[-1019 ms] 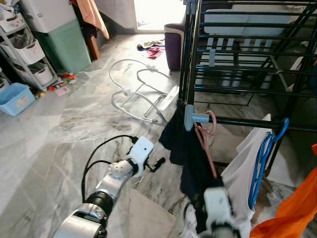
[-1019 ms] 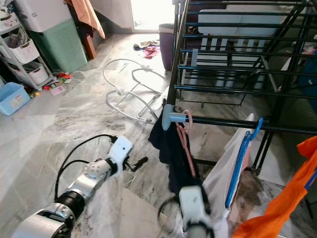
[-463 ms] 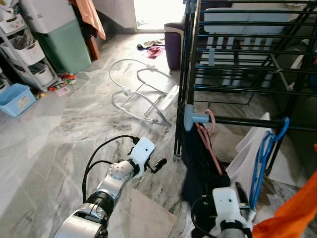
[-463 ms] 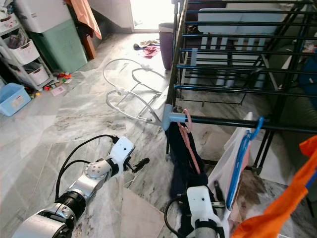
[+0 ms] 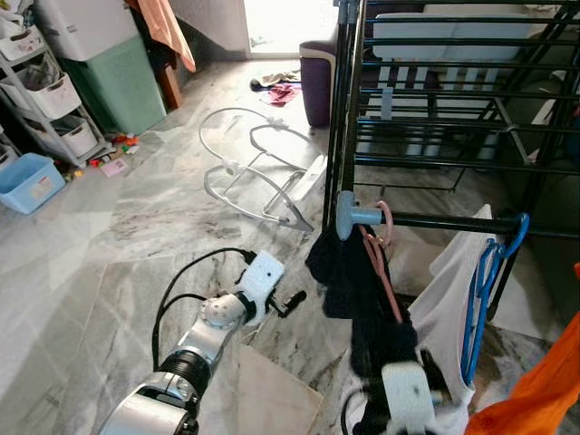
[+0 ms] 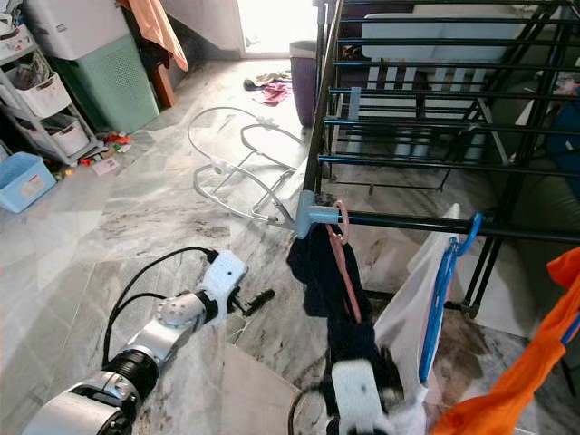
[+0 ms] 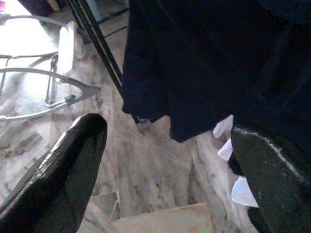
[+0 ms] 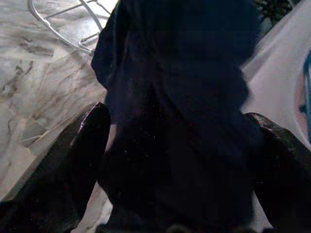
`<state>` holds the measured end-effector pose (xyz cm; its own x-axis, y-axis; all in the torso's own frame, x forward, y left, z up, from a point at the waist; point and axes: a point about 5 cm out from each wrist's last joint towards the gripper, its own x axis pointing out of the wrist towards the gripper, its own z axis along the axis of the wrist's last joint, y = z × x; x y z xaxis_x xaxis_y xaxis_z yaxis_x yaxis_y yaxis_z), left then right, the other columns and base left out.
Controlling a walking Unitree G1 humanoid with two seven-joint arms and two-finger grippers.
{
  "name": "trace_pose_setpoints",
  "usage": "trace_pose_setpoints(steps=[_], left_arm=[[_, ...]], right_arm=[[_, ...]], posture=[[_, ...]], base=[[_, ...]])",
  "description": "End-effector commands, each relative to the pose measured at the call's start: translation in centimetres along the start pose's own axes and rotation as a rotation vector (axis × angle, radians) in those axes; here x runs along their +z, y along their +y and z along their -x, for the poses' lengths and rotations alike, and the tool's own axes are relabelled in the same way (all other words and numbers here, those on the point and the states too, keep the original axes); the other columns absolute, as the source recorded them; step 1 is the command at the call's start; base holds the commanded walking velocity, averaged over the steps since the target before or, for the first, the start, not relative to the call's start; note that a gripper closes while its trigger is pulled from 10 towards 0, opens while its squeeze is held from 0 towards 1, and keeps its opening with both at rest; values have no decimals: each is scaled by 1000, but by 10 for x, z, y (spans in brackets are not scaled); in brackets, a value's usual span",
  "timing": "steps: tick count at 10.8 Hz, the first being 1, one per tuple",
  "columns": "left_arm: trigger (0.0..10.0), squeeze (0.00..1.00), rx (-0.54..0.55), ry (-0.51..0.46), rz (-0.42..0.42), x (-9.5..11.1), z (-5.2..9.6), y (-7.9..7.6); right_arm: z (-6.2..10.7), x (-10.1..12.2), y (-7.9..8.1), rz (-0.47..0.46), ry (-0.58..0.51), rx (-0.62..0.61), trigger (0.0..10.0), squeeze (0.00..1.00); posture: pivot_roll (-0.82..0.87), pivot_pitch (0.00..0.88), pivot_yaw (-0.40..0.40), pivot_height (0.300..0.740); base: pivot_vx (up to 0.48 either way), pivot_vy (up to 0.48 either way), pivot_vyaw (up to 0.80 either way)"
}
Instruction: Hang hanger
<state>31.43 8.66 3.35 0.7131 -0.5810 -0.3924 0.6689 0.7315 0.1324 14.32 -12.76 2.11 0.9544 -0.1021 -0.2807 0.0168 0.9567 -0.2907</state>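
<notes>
Left eye view, marble floor (image 5: 109,227), drying rack (image 5: 435,100)

Daylight pours in from the far doorway (image 5: 276,23), blown out to white, and spreads a soft sheen over the marble floor (image 5: 118,227). The head views are bright and mostly sharp, though the near right gripper (image 5: 408,403) smears with motion blur. Both wrist views are dim and soft, the dark garment (image 8: 180,97) nearly featureless.
</notes>
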Motion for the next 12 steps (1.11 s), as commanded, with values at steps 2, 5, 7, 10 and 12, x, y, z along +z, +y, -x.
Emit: trace_pose_setpoints(steps=[2,5,7,10,12], left_arm=[[10000,0,-9,7,-25,2,-1,1],[10000,0,19,0,-13,1,-1,0],[10000,0,46,2,-11,-1,-1,0],[10000,0,95,1,8,0,-3,0],[10000,0,103,5,21,-3,-3,-4]], right_arm=[[2,3,3,-38,-17,26,10000,1000],[8,4,0,-48,-40,42,10000,1000],[7,11,-6,-60,-80,32,10000,1000],[-1,23,-13,-55,-128,37,10000,1000],[-1,20,-17,-37,-115,49,10000,1000]], posture=[[-170,61,110,740],[-161,55,93,740],[-154,42,82,740],[-151,24,54,740],[-152,20,40,740]], base=[[0,0,0],[0,0,0],[0,0,0],[-86,0,0],[-287,0,0]])
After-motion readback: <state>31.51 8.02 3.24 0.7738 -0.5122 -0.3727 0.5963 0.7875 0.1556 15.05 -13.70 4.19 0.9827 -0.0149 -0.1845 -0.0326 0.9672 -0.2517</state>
